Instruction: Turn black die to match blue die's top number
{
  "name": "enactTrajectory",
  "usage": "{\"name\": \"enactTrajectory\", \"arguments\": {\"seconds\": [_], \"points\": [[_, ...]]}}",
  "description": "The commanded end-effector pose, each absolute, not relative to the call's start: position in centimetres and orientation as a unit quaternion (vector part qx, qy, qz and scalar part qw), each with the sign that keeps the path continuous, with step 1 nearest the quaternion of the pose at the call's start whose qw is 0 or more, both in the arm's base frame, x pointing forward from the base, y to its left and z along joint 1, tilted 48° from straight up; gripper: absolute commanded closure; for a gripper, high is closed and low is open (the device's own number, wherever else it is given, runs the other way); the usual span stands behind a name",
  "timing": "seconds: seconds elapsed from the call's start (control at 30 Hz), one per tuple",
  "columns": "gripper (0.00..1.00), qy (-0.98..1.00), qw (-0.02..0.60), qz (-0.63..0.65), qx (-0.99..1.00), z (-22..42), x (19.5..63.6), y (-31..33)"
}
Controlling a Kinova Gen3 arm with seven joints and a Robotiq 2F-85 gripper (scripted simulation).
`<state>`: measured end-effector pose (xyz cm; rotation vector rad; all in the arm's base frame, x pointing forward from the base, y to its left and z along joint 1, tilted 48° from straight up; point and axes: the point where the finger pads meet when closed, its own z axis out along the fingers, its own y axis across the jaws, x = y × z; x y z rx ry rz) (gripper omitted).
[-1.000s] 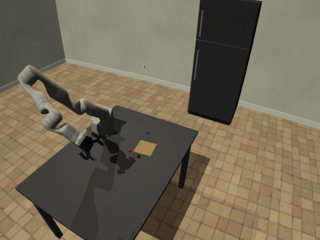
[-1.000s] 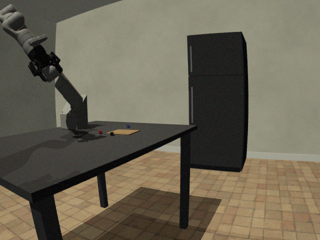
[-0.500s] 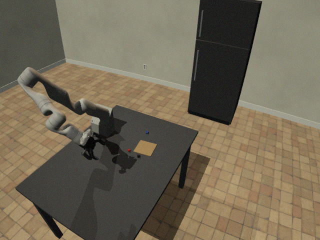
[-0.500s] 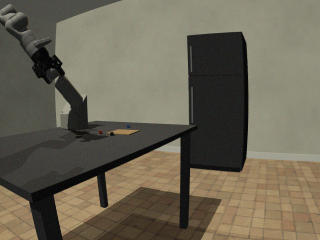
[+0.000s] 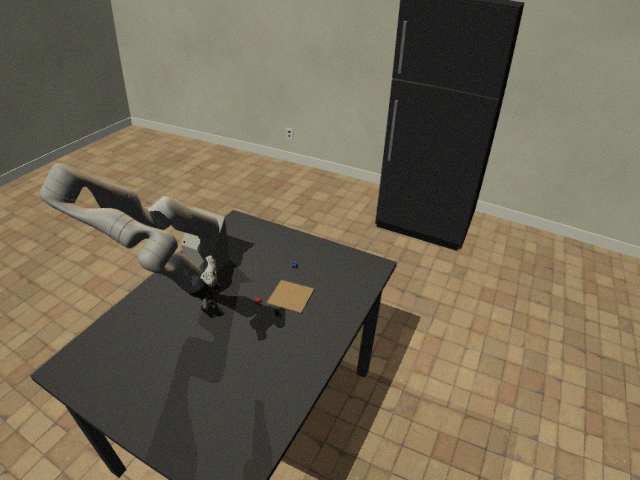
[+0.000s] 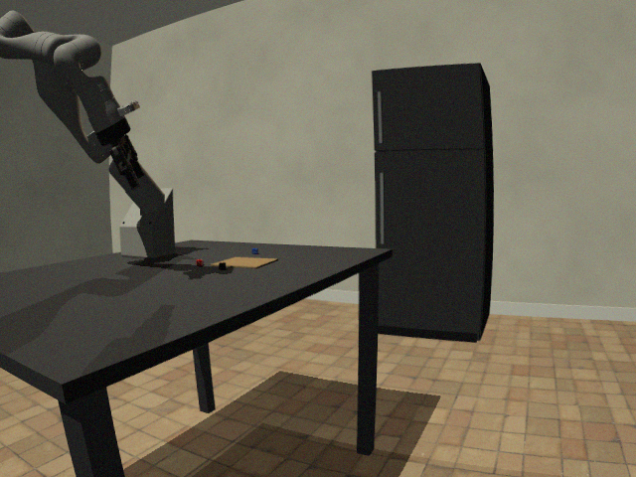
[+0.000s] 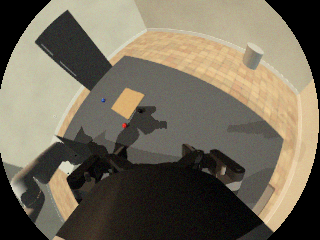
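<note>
The tan mat (image 5: 290, 295) lies flat near the middle of the dark table. The black die (image 5: 277, 312) sits on the table just off the mat's near edge, in the arm's shadow; it also shows in the exterior view (image 6: 222, 265). The blue die (image 5: 294, 264) lies on the table beyond the mat. The red die (image 5: 257, 299) lies on the table to the mat's left. My gripper (image 5: 210, 308) (image 6: 125, 164) is open and empty, well above the table and left of the dice. In the wrist view the fingers spread wide, with the mat (image 7: 127, 102) far off. The numbers on the dice are too small to read.
The arm's base block (image 6: 138, 234) stands at the table's far left edge. A black fridge (image 5: 444, 118) stands against the back wall, away from the table. The table's right edge (image 5: 382, 289) is well to the right of the mat.
</note>
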<state>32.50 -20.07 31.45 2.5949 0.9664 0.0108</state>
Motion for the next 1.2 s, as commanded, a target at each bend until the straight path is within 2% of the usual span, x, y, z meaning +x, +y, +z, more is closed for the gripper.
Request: {"name": "enactTrajectory", "arguments": {"seconds": [0.0,0.4,0.67,1.17], "points": [[0.00,0.405,0.159,-0.044,0.899,27.9,33.1,-19.0],[0.00,0.592,0.149,-0.189,0.770,22.2,34.0,-18.3],[0.00,0.715,0.149,-0.283,0.622,18.4,36.2,-17.2],[0.00,0.828,0.162,-0.370,0.388,13.4,40.8,-13.6]]}}
